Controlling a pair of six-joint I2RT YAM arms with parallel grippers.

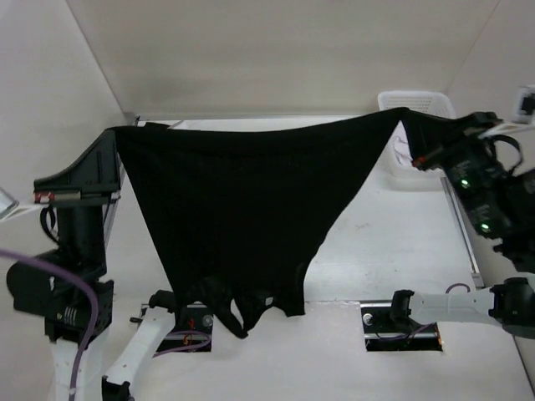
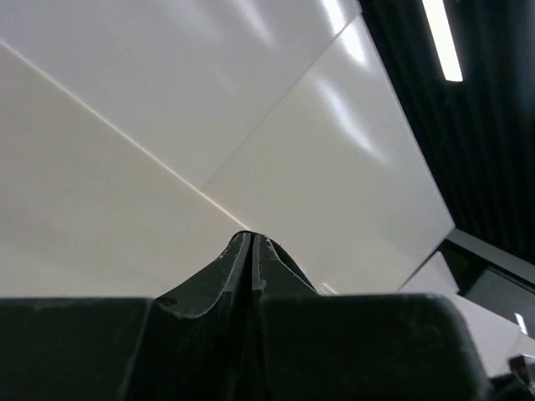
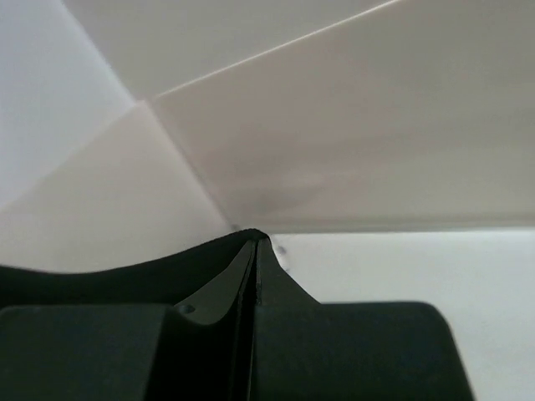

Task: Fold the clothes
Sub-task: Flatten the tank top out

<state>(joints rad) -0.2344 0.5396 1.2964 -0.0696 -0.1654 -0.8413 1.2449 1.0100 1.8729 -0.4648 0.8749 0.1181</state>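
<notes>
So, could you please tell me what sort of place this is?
Probably a lab robot test cell: plain white panel walls enclose a white table, and a black tank top hangs stretched between the robot's left fingers and right fingers.

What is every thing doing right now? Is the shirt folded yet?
black tank top, not folded; held up in the air, stretched wide between both grippers, lower end bunched and dangling.
left gripper, shut on one upper corner of the black tank top.
right gripper, shut on the other upper corner.
white basket, upright at the far right, partly hidden behind the black tank top.
</notes>
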